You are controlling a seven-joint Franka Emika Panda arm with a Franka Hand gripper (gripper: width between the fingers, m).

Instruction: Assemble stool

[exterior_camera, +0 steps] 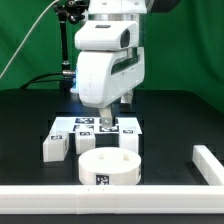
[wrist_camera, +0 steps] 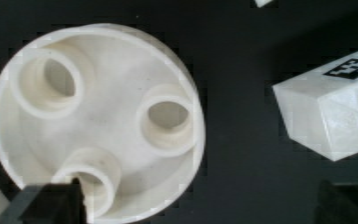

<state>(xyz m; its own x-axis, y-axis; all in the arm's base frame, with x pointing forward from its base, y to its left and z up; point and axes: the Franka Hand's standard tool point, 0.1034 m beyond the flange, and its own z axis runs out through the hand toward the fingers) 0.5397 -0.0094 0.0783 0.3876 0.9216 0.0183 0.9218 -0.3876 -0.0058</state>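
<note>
Green backdrop behind a black surface (exterior_camera: 30,120). In the exterior view, the white arm's end effector (exterior_camera: 105,120) hangs just behind the round seat (exterior_camera: 107,167), which lies near the front border rail (exterior_camera: 50,197). A blocky leg (exterior_camera: 56,147) lies toward the exterior view's left. In the wrist view the seat shows three sockets facing up. One dark finger (wrist_camera: 43,205) overlaps its rim, jaws spread and empty. Likely step: positioning the seat. Next, descend squarely over the rim, avoiding the neighbouring leg (wrist_camera: 327,110) close beside it.

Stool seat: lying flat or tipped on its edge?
Flat: seat rests level on the table; wrist view shows its sockets facing up.
</note>
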